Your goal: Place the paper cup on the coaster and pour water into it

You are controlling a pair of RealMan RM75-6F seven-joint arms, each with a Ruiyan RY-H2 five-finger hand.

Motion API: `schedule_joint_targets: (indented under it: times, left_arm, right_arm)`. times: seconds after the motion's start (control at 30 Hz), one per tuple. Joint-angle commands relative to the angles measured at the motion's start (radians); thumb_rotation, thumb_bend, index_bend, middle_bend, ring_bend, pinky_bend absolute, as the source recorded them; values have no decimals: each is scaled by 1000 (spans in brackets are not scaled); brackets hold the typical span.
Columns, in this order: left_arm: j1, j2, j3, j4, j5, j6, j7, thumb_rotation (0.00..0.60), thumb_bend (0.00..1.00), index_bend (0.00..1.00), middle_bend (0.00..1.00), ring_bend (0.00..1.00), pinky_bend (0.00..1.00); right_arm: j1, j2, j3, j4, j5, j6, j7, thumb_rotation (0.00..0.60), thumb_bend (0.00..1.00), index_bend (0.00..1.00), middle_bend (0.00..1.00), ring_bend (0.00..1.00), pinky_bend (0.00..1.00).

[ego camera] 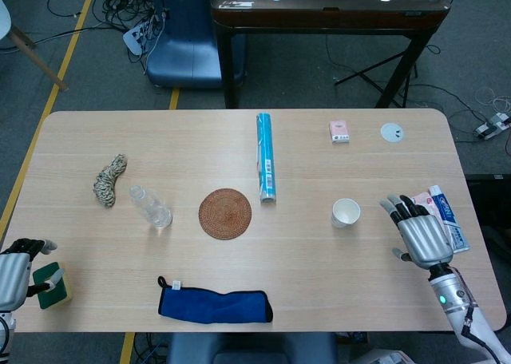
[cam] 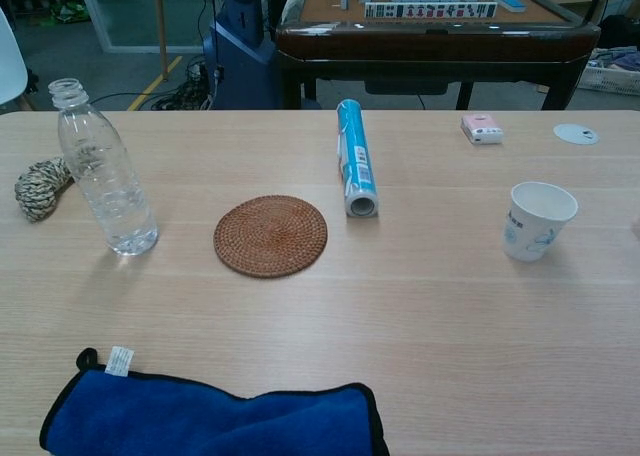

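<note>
A white paper cup (ego camera: 346,212) (cam: 539,220) stands upright and empty right of the table's middle. The round woven coaster (ego camera: 225,213) (cam: 271,235) lies bare at the centre. A clear, uncapped water bottle (ego camera: 150,207) (cam: 102,181) stands left of the coaster. My right hand (ego camera: 417,231) hovers just right of the cup, fingers spread, holding nothing. At the front left corner my left hand (ego camera: 14,272) has its fingers curled and touches nothing. The chest view shows neither hand.
A blue tube (ego camera: 266,168) lies behind the coaster. A blue cloth (ego camera: 214,304) lies at the front edge and a green sponge (ego camera: 51,284) by my left hand. A rope bundle (ego camera: 110,179), a pink box (ego camera: 339,130), a white disc (ego camera: 391,132) and a packet (ego camera: 448,216) are also on the table.
</note>
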Motion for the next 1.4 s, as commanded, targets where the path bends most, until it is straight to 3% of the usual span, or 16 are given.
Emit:
schedule_joint_targets:
  times: [0.03, 0.6, 1.1, 1.4]
  left_arm:
    - [2, 4, 0, -2, 1, 3, -6, 600, 163, 423, 481, 321, 564]
    - [5, 32, 4, -9, 6, -4, -56, 600, 164, 358, 473, 312, 564]
    - [7, 44, 5, -14, 5, -8, -72, 600, 163, 352, 472, 310, 564]
    - [6, 45, 3, -13, 0, -13, -75, 600, 164, 351, 472, 310, 564]
  right_arm:
    - [48, -32, 24, 15, 52, -53, -45, 600, 60, 150, 99, 82, 268]
    - [232, -195, 64, 135, 232, -219, -131, 600, 35, 150, 95, 75, 268]
    - [313, -252, 48, 228, 345, -298, -119, 600, 35, 150, 129, 108, 342]
    - [346, -282, 35, 304, 359, -345, -67, 600, 35, 208, 156, 159, 365]
